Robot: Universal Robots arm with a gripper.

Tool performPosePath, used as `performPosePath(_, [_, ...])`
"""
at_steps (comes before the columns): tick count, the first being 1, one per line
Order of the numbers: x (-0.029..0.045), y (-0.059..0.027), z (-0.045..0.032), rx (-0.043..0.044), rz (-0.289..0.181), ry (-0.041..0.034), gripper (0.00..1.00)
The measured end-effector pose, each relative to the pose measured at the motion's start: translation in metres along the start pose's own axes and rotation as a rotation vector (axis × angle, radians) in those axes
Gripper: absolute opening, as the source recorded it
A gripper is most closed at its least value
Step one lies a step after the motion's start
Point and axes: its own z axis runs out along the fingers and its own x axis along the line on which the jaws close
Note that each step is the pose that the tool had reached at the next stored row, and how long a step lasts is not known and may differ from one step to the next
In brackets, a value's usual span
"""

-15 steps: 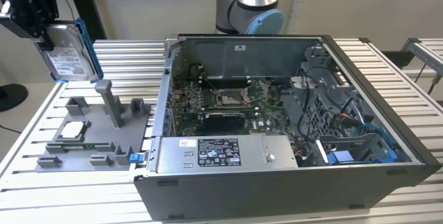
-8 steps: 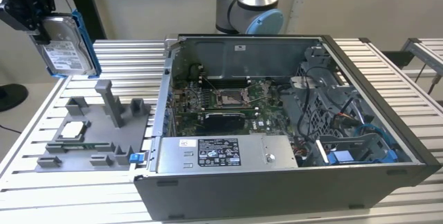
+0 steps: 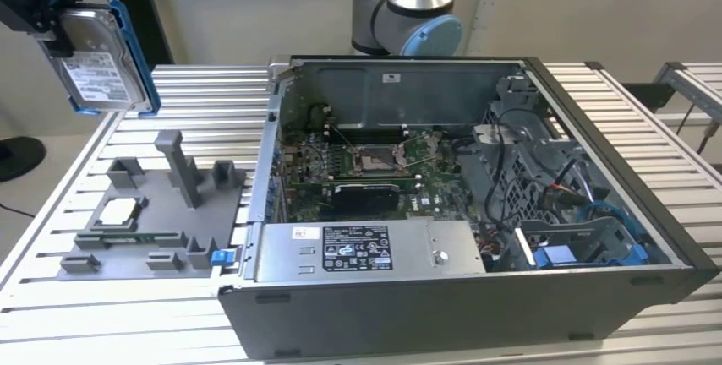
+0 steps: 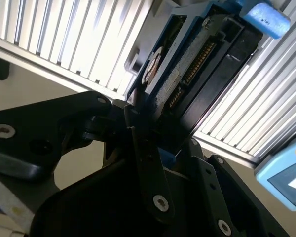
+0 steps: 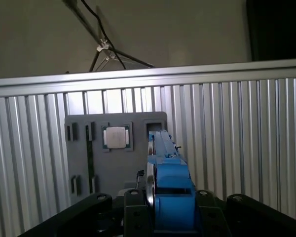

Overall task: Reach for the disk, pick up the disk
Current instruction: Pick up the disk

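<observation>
Disk [image 3: 100, 65] upright in the gripper [image 5: 167, 200], well above grey fixture [image 3: 152, 217].

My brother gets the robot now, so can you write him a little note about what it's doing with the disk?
Gripper: shut on the disk, with fingers either side of its blue bracket.
Disk: held on edge in the air at the exterior view's left. It is lifted off the slatted table. It is clear of the grey fixture with the processor chip, and of the open computer case.
Done: reach and pick-up.
Left: nothing of this task that shows.
</observation>
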Motion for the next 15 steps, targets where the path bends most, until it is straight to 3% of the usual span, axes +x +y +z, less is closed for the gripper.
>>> performPosePath(15, [-0.001,0.0002,-0.0324,-0.0002,0.0,0.0001,0.0])
